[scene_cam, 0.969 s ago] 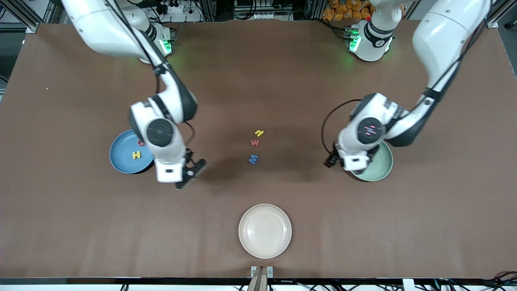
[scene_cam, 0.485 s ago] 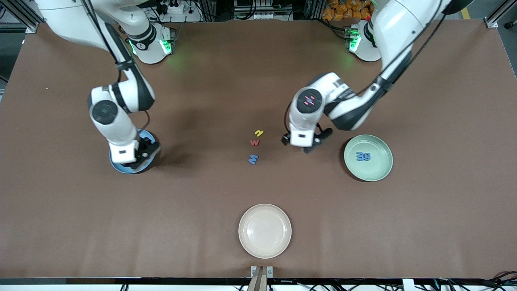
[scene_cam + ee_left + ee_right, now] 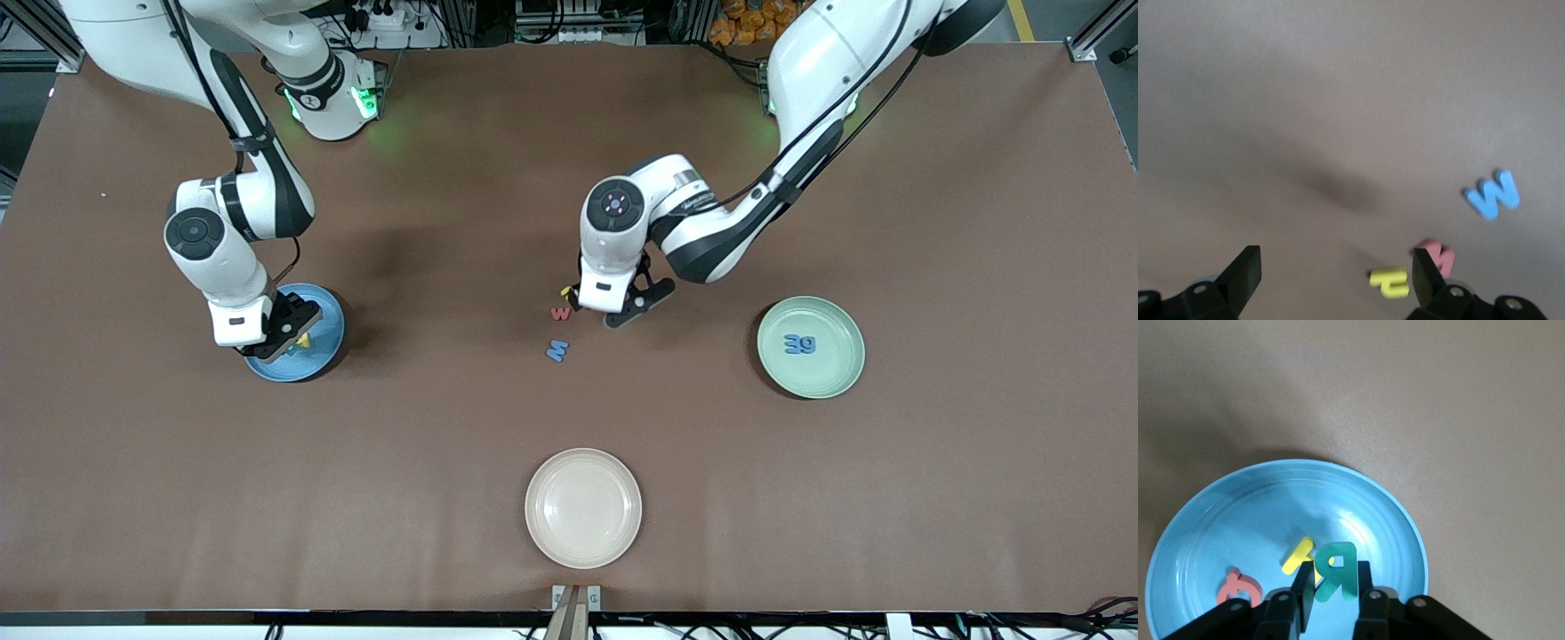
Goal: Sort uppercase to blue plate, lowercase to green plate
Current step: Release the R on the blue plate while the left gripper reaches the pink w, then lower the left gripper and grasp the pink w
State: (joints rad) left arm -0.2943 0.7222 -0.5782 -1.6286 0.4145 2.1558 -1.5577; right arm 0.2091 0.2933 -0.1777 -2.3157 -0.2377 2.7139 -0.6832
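My right gripper (image 3: 283, 333) is low over the blue plate (image 3: 331, 311), shut on the teal R (image 3: 1338, 561), which hangs upright between its fingers (image 3: 1303, 583). The yellow H (image 3: 1298, 557) and red Q (image 3: 1238, 590) lie in the blue plate (image 3: 1358, 495). My left gripper (image 3: 633, 307) is open and empty, above the table beside the loose letters: yellow n (image 3: 565, 291), red w (image 3: 560, 313) and the larger blue W (image 3: 557, 350). In the left wrist view the yellow n (image 3: 1390, 281) lies between my open fingers (image 3: 1241, 273). The green plate (image 3: 840, 373) holds the blue m and g (image 3: 800, 344).
A cream plate (image 3: 582, 507) stands near the table's front edge, nearer the camera than the loose letters. Bare brown table lies between the plates.
My left gripper has swung from over the green plate to beside the loose letters in the middle. My right gripper has carried the teal R over the blue plate and lowered.
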